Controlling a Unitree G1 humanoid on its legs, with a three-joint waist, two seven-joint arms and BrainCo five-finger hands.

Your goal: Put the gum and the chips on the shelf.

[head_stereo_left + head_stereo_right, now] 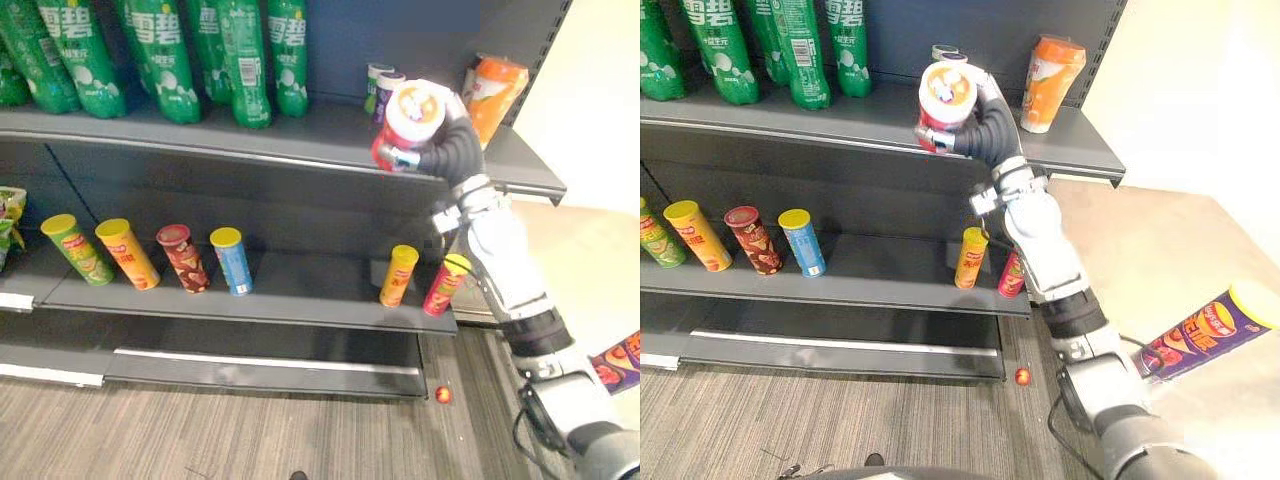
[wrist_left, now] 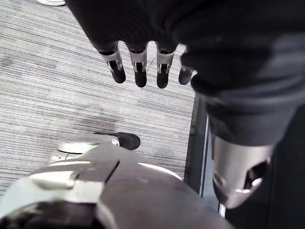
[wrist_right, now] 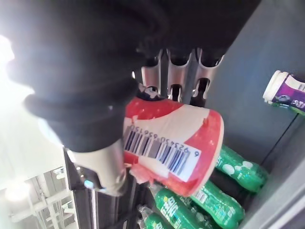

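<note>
**Gum nearly shelved, chips not started**

The right hand [image 1: 978, 125] has its fingers wrapped round the gum tub [image 1: 945, 92], tilted at the top shelf's [image 1: 1080, 150] near edge and, I'd say, not yet set down. The chips can [image 1: 1200, 335] lies on the floor [image 1: 1160, 250], right. The left hand [image 2: 138, 67] hangs with loose fingers.

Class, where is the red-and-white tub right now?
The red-and-white tub sits in the right hand at the front edge of the upper shelf, right side of the left eye view, beside the orange cup.

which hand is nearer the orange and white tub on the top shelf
Right: the right hand, gripping a red-white canister, is beside the orange tub; left hand hangs over the floor.
</note>
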